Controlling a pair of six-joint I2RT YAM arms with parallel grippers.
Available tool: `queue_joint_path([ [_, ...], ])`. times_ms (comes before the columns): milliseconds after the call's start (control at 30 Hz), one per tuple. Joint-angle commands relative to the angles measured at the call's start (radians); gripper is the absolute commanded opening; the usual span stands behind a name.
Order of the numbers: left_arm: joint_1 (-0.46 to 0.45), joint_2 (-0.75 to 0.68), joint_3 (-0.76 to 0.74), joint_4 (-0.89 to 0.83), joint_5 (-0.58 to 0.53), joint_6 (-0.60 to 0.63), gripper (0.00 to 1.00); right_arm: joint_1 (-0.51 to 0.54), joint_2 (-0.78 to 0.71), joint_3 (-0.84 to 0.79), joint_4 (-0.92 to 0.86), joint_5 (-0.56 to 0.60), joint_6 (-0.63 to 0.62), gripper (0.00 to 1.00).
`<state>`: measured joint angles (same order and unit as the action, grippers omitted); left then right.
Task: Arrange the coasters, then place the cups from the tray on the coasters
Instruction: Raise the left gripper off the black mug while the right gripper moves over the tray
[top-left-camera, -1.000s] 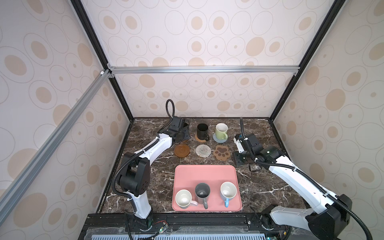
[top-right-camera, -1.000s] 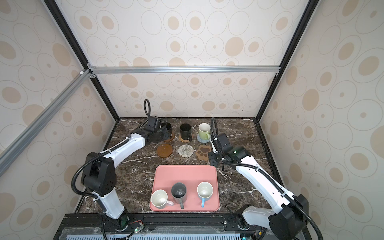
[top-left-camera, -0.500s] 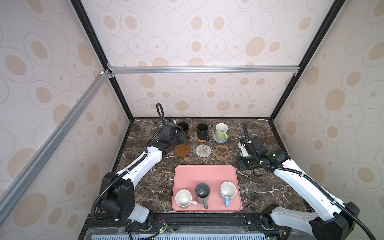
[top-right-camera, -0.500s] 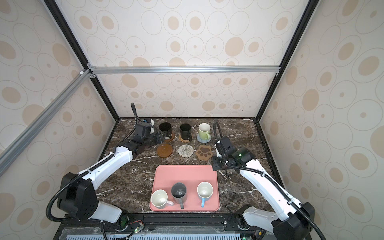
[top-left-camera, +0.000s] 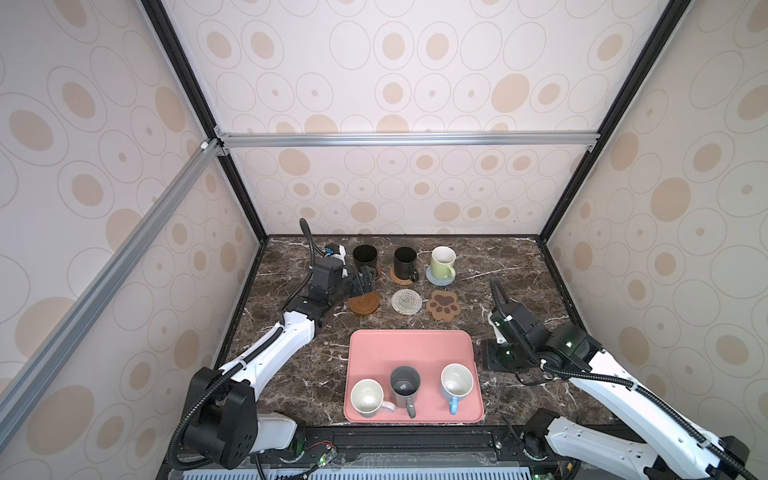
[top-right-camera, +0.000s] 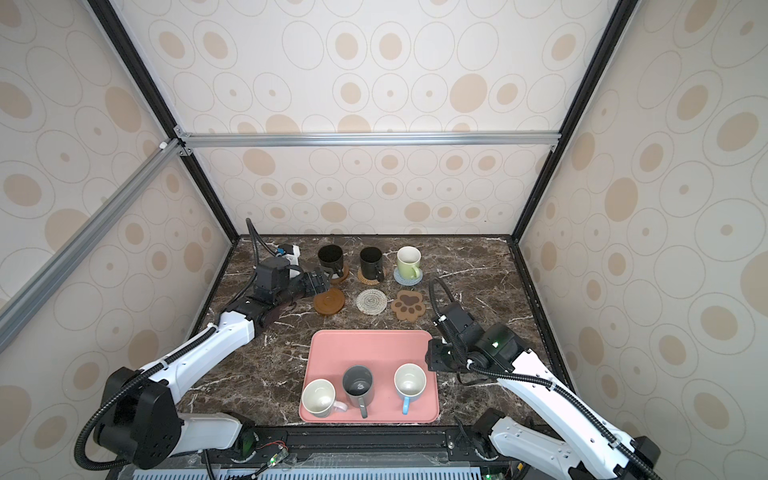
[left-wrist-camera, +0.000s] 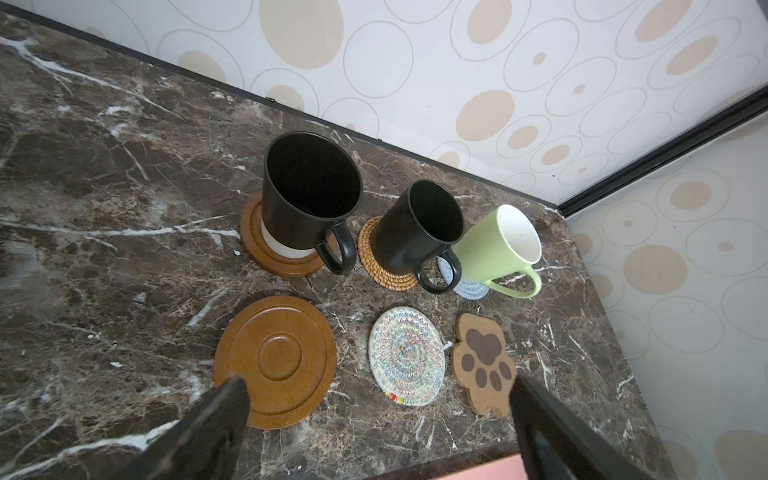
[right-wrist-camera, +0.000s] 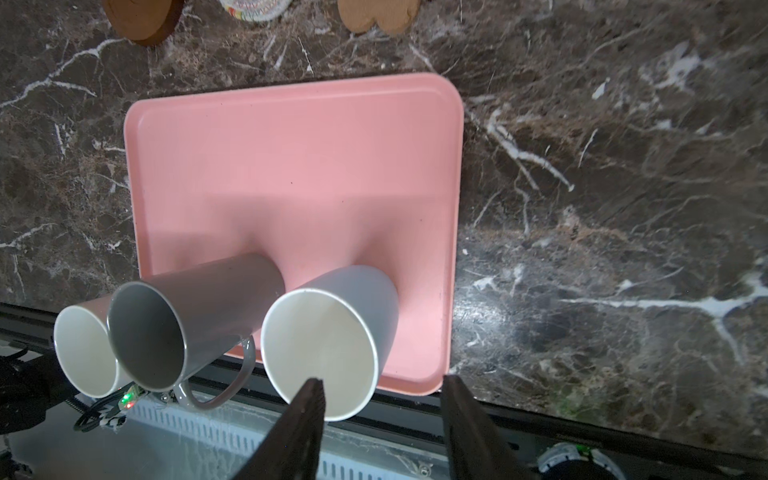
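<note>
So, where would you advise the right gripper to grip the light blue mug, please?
Probably the rim wall of the light blue mug, from above, on the side away from the grey mug, one finger inside: it stands upright, mouth open, handle toward the front edge of the tray.

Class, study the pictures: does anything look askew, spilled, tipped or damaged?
Nothing stands out: the back-row mugs stand upright on their coasters, the other mugs upright on the tray, the bare coasters flat.
</note>
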<state>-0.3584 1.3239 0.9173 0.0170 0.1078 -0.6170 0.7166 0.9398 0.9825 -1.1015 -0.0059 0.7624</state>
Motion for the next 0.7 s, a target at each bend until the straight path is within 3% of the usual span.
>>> queue_joint_path([
  [0,0.015,-0.033,-0.026,0.062,0.001,-0.014,1.00,0.069,0.021,0.000,-0.030,0.030,0.120,0.51],
  [333,0.030,-0.090,-0.091,0.075,-0.023,-0.041,1.00,0.360,0.127,0.025,-0.075,0.117,0.299,0.54],
  [667,0.041,-0.113,-0.125,0.079,-0.025,-0.059,1.00,0.527,0.214,0.043,-0.075,0.161,0.401,0.55],
])
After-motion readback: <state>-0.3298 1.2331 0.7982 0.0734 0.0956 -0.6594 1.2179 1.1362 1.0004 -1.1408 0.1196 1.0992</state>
